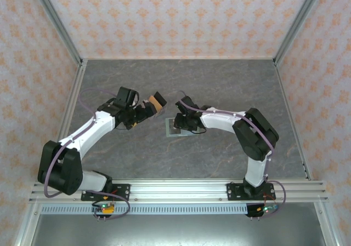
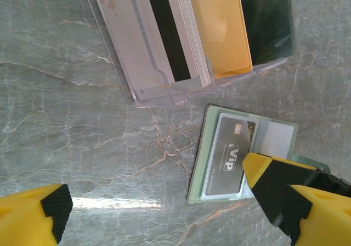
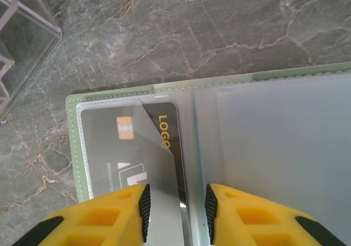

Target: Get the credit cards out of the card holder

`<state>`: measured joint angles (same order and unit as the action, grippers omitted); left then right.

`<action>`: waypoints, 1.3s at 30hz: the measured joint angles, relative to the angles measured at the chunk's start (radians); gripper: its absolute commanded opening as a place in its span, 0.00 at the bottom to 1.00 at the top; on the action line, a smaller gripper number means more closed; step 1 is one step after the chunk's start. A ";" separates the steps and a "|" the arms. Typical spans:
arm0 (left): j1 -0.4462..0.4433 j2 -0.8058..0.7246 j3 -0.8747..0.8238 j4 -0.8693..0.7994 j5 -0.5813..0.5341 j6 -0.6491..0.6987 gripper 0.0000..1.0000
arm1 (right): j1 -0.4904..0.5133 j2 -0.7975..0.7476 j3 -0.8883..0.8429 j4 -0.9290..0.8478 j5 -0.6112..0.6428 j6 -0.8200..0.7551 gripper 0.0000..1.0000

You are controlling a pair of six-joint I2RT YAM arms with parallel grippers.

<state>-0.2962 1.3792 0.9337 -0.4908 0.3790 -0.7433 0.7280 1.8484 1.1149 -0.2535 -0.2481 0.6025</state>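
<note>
The sage-green card holder (image 1: 174, 126) lies open and flat on the table. A dark grey credit card (image 3: 109, 147) with a chip and "LOGO" print sits in its clear left pocket; the left wrist view shows this card (image 2: 227, 158) printed "ViP". My right gripper (image 3: 175, 202) is low over the card holder (image 3: 74, 147), its pads a short way apart. A greyish translucent sheet (image 3: 164, 191) rises between them; pocket flap or card, I cannot tell. My left gripper (image 2: 173, 205) hangs wide open and empty, left of the card holder (image 2: 198, 164).
A clear acrylic tray (image 2: 164, 87) stands just left of the holder, holding a grey card with a black stripe (image 2: 137, 32), a golden-yellow card (image 2: 219, 27) and a black one (image 2: 269, 16). Patterned walls enclose the grey marble table (image 1: 219, 87).
</note>
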 measured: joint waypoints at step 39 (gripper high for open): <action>-0.315 0.365 0.114 0.146 -0.020 -0.174 0.31 | -0.097 -0.154 -0.206 0.148 -0.159 0.130 0.23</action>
<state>-0.6113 1.7439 1.0477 -0.3450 0.3592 -0.9176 0.6312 1.6943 0.9089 -0.1059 -0.4072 0.7326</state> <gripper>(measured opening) 0.349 0.224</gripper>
